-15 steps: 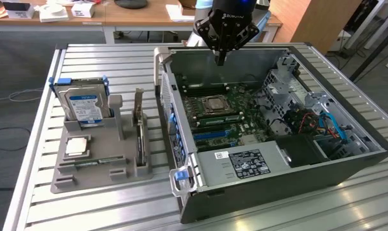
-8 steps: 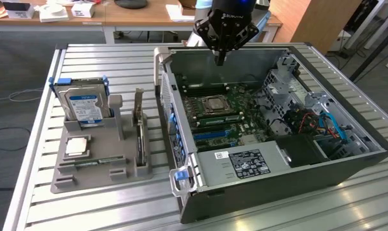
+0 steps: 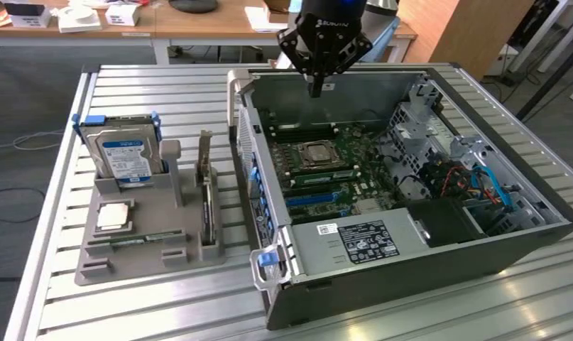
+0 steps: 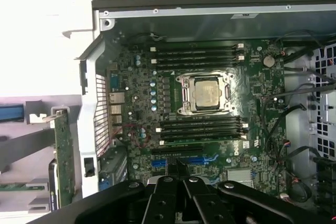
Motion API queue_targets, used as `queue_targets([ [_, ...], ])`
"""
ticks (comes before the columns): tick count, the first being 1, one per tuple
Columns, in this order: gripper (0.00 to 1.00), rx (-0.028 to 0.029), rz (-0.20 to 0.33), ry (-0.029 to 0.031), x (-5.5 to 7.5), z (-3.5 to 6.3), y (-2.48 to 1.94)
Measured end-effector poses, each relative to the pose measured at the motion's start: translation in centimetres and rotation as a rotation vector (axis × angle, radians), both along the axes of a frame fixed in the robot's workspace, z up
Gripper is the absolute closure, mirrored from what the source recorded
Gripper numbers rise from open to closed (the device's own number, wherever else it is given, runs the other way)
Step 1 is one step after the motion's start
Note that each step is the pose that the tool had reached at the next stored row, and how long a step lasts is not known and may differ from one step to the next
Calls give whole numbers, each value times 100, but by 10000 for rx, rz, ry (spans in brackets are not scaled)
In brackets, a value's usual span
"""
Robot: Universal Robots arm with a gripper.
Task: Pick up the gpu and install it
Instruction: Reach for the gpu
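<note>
The gpu point(image 3: 207, 199) stands on edge in a slot of the grey holder point(image 3: 135, 263) at the exterior view's left, its pale bracket pointing up; nothing holds it. In the wrist view the gpu point(image 4: 64, 156) shows as a thin green board beside the case wall. My gripper point(image 3: 314, 91) hangs shut and empty above the far side of the open computer case point(image 3: 513, 249), well away from the gpu. In the wrist view the gripper point(image 4: 177, 167) hovers over the motherboard point(image 4: 252, 82), near the blue expansion slots point(image 4: 184, 159).
The holder also carries a silver hard drive point(image 3: 125, 153), a processor point(image 3: 113, 217) and a narrow memory stick point(image 3: 139, 240). Inside the case are a processor socket point(image 3: 314, 153), cables and a power supply point(image 3: 362, 241). Desks stand behind the slatted table point(image 3: 125, 312).
</note>
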State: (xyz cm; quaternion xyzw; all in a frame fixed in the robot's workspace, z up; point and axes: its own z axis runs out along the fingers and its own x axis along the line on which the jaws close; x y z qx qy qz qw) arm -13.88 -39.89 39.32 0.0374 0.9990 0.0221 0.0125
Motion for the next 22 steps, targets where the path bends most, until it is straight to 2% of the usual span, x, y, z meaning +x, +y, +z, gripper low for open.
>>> queue_targets([
  [22, 89, 0, 0, 0, -690, -6, 0],
])
